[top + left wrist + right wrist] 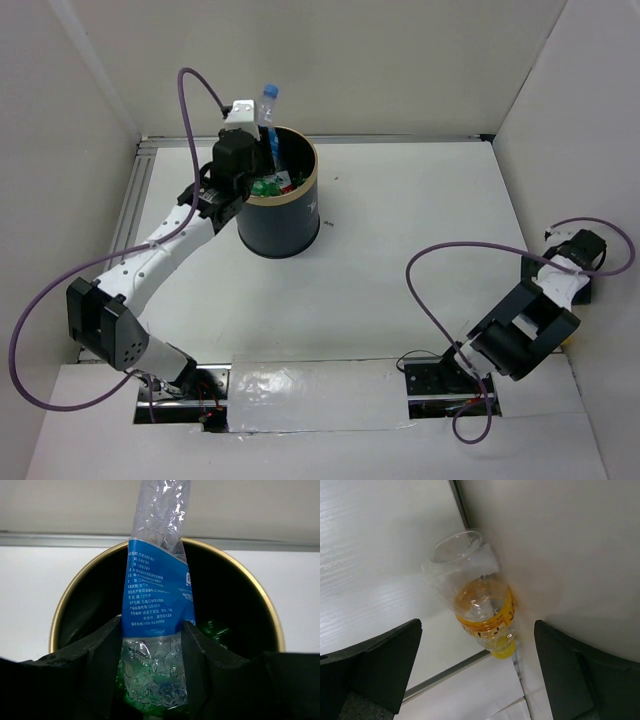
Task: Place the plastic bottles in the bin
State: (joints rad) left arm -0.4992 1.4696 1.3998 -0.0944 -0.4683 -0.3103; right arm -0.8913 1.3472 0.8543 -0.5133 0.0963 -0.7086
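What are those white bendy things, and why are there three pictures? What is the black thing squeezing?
They are two robot arms on a table. One picture looks down from above. The other two come from little cameras on each arm's wrist. The left hand is squeezing a clear bottle with a blue label and holding it over the big dark bin, which already has bottles in it. The right hand is wide open and holds nothing. In front of it, a bottle with a yellow label lies against the side wall.

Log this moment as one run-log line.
left tool: shut on blue-label bottle, over bin | right tool: open, facing yellow-label bottle by wall | step: release pending
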